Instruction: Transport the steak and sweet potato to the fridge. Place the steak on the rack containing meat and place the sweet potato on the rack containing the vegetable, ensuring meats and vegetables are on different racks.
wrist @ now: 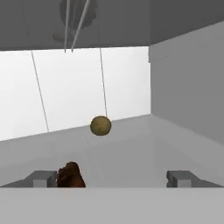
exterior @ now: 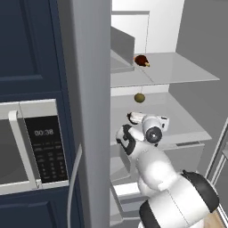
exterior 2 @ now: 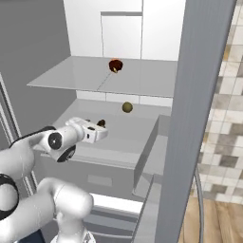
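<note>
Surfaces as we see them
Fridge [exterior 2: 118, 76] shelves smooth, faintly glossy grey; vegetable [wrist: 100, 125] beyond our fingers [wrist: 43, 178] matt, mottled; sweet potato [wrist: 71, 176] rough.

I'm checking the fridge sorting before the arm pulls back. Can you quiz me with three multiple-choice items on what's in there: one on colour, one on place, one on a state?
1. The steak on the upper shelf is:
A. dark reddish-brown
B. bright blue
C. white

2. The olive-green ball lies:
A. on the upper shelf beside the steak
B. in the drawer
C. on the middle shelf, one level below the steak

3. The tool is:
A. shut on the olive-green ball
B. open, with the sweet potato beside one finger tip
C. shut on nothing

Answers:
1 A, both base views show a dark red-brown chunk.
2 C, it sits under the steak's shelf in both base views.
3 B, the hand view shows the finger tips far apart, with the brown lump by one of them.
</note>
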